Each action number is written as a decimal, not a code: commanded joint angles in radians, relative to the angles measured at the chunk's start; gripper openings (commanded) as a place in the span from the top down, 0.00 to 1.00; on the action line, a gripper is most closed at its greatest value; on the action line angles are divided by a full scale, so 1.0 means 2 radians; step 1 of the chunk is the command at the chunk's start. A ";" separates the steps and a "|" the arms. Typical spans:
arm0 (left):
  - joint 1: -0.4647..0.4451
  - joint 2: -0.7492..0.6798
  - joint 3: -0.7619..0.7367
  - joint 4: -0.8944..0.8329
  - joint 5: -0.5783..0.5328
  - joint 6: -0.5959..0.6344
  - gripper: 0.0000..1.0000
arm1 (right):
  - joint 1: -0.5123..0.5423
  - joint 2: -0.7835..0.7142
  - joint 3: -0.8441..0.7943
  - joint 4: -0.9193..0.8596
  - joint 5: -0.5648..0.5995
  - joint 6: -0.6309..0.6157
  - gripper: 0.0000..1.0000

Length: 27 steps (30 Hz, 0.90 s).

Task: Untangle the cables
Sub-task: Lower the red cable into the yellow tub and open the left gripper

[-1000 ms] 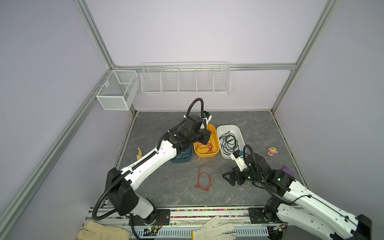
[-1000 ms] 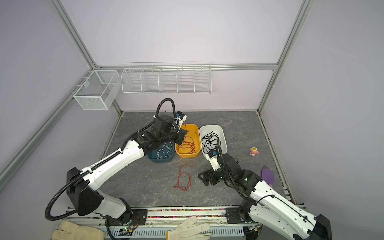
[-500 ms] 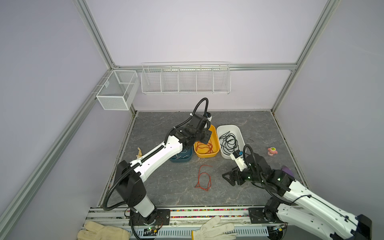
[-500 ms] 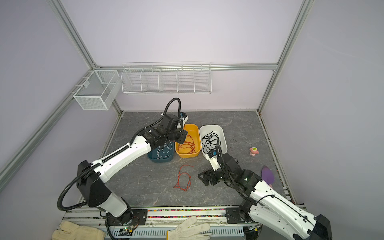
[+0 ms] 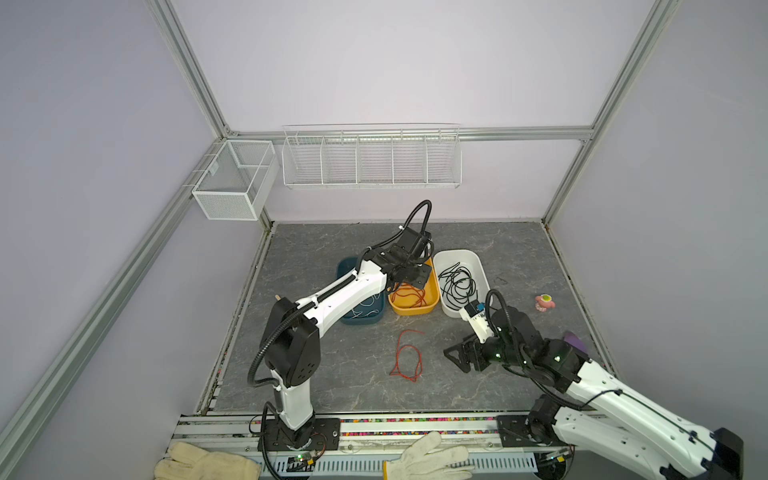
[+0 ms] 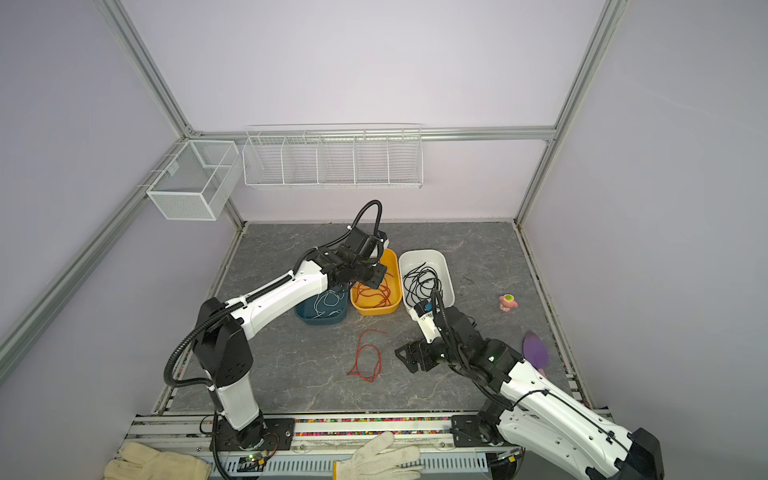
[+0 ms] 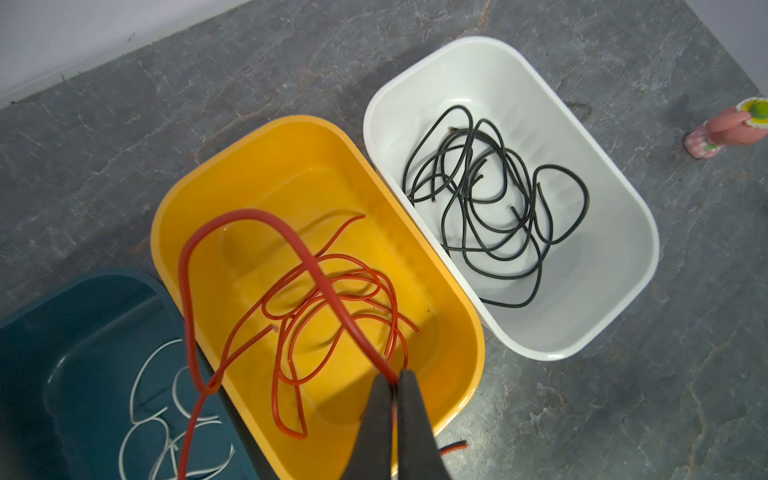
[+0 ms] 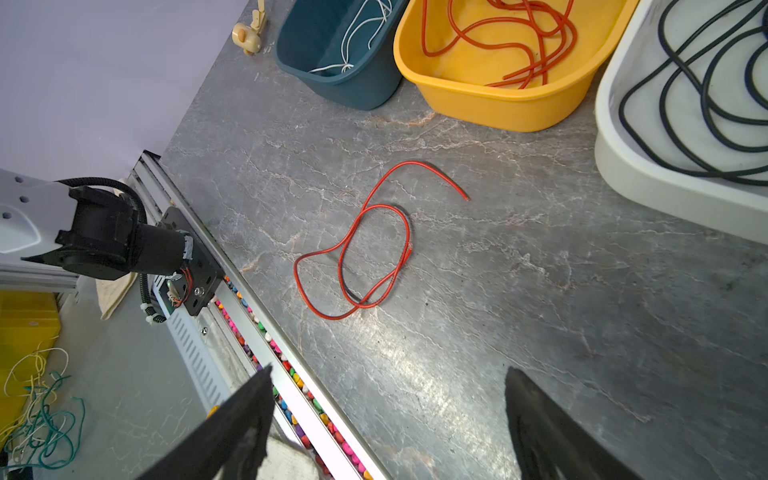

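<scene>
**Cable Sorting: Jaw State and Cable Positions**

**1. Left jaws.** The left jaws are fully closed and pinch 1 red-orange cable, the held cable (image 7: 249, 212), at their tips. From the pinch point the held cable rises in an arc ahead of the jaws over the yellow bin (image 7: 270, 166). It then drops across the rim between that bin and the teal bin (image 7: 83, 332). The yellow bin sits directly below the left jaws and contains further red cables (image 7: 332, 291) in loose overlapping loops.

**2. Adjacent bins.** In both top views the white bin (image 5: 478, 266) stands just beside the yellow bin, to the right of the left jaws. It holds the black cables (image 7: 478, 195) in a loose overlapping heap. The teal bin stands to the left of the left jaws and holds the white cables (image 7: 132, 399).

**3. Right jaws.** The right jaws are spread wide and hold nothing. They hang above the bare tabletop (image 8: 540, 291), well apart from the 3 bins.

**4. Loose cable.** 1 loose red cable (image 8: 408, 237) lies flat on the tabletop ahead of the right jaws, touching neither finger. It crosses itself more than once to form 2 loops, with 1 free end curving toward the yellow bin.
</scene>
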 commanded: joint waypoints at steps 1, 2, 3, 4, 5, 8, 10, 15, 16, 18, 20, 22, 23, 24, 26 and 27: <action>0.001 0.015 0.015 -0.017 0.020 -0.009 1.00 | 0.003 0.004 -0.004 0.007 -0.009 -0.006 0.12; 0.001 0.017 0.013 -0.015 0.024 -0.009 1.00 | 0.003 0.004 -0.005 0.006 -0.009 -0.006 0.12; 0.001 0.019 0.009 -0.011 0.027 -0.011 1.00 | 0.003 0.004 -0.004 0.006 -0.009 -0.006 0.12; 0.002 0.020 0.004 -0.004 0.030 -0.013 1.00 | 0.003 0.004 -0.005 0.006 -0.009 -0.006 0.12; 0.001 0.021 -0.001 0.002 0.031 -0.015 1.00 | 0.004 0.005 -0.005 0.006 -0.009 -0.006 0.12; 0.001 0.024 -0.008 0.014 0.039 -0.019 1.00 | 0.003 0.005 -0.005 0.007 -0.009 -0.006 0.12; 0.001 0.026 -0.013 0.022 0.044 -0.022 1.00 | 0.003 0.008 -0.004 0.007 -0.010 -0.006 0.12; 0.001 0.037 -0.017 0.043 0.055 -0.032 1.00 | 0.004 0.010 -0.003 0.007 -0.010 -0.006 0.12; 0.001 0.039 -0.015 0.045 0.056 -0.033 1.00 | 0.003 0.010 -0.003 0.007 -0.010 -0.006 0.12; 0.001 0.044 -0.015 0.050 0.052 -0.035 1.00 | 0.004 0.010 -0.003 0.006 -0.010 -0.006 0.12; 0.001 0.046 -0.018 0.057 0.043 -0.033 1.00 | 0.003 0.010 -0.003 0.005 -0.009 -0.006 0.12; 0.001 0.049 -0.023 0.066 0.034 -0.032 1.00 | 0.003 0.011 -0.003 0.005 -0.010 -0.006 0.12; 0.001 0.049 -0.024 0.068 0.030 -0.031 1.00 | 0.004 0.011 -0.003 0.005 -0.010 -0.007 0.12; 0.002 0.050 -0.024 0.071 0.026 -0.031 1.00 | 0.003 0.012 -0.003 0.005 -0.010 -0.007 0.12; 0.001 0.050 -0.026 0.078 0.018 -0.028 1.00 | 0.004 0.014 -0.003 0.005 -0.010 -0.007 0.12; 0.001 0.051 -0.028 0.083 0.014 -0.026 1.00 | 0.004 0.015 -0.002 0.006 -0.011 -0.006 0.12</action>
